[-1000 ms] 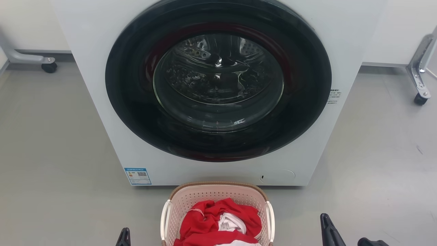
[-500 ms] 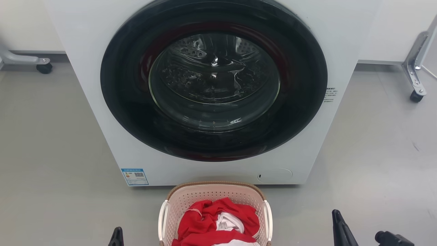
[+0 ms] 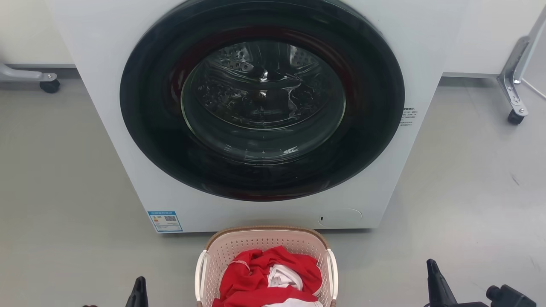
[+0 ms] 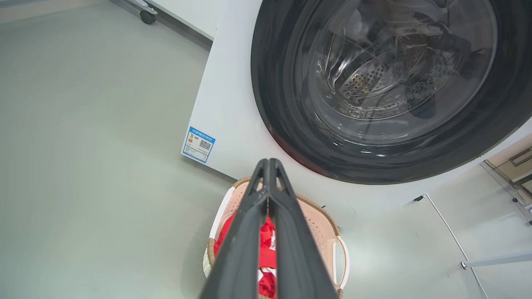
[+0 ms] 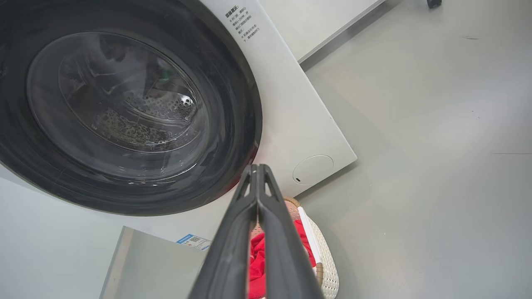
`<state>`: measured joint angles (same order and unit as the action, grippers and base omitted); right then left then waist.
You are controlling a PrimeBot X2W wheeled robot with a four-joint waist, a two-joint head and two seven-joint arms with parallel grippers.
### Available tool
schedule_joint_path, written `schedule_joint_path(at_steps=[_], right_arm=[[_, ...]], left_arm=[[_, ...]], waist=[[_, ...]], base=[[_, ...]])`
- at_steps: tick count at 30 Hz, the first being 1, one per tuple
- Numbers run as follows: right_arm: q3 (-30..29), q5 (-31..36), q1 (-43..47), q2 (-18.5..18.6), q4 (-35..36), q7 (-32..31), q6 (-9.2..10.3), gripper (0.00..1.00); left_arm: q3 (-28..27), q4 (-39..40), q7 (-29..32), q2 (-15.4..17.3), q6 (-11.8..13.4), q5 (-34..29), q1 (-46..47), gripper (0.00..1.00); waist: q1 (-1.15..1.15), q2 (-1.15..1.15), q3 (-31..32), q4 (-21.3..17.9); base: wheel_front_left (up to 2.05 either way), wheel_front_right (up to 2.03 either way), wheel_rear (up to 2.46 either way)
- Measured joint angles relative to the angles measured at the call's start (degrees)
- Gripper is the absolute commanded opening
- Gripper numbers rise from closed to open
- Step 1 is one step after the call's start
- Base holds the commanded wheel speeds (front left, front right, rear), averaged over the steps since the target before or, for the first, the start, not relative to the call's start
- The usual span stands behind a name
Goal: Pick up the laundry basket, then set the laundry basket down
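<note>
The laundry basket, pale pink with a brown woven rim and white side handles, sits on the floor just in front of the washer, at the bottom middle of the head view. Red and white clothes fill it. My left gripper pokes up at the lower left, apart from the basket's left handle. My right gripper stands at the lower right, well clear of the right handle. In the left wrist view the left gripper is shut and empty above the basket. The right gripper is likewise shut, the basket below it.
A white front-loading washer with a closed dark round door stands right behind the basket. Wheeled metal frame legs stand at the far left and far right. Grey floor spreads on both sides.
The head view has shifted a little, so the washer and basket sit slightly further left. Both grippers have spread outward, the left toward the left edge, the right further right.
</note>
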<state>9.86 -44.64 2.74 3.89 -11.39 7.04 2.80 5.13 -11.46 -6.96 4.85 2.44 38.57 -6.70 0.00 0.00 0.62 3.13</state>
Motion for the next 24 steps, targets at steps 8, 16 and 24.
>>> schedule_joint_path(at_steps=[8, 16, 24], right_arm=[[-2.2, -5.9, -1.0, -0.2, -0.6, -1.7, -1.31, 0.0], [-4.3, -11.5, -1.6, -0.4, -1.5, -3.5, -2.37, 0.0], [-6.4, -17.4, -2.5, -0.5, -2.1, -5.1, -3.57, 0.0]], left_arm=[[-1.2, -0.7, 1.8, -0.4, -1.0, 6.2, 1.1, 0.0], [-2.7, -1.3, 3.4, -0.6, -2.0, 12.7, 2.8, 0.0], [-3.9, -2.0, 5.0, -0.9, -3.5, 19.3, 4.1, 0.0]], waist=[[0.0, 0.0, -0.1, -0.4], [0.0, 0.0, -0.2, -0.8], [0.0, 0.0, -0.3, -1.2]], base=[[0.0, 0.0, 0.0], [0.0, 0.0, 0.0], [0.0, 0.0, 0.0]])
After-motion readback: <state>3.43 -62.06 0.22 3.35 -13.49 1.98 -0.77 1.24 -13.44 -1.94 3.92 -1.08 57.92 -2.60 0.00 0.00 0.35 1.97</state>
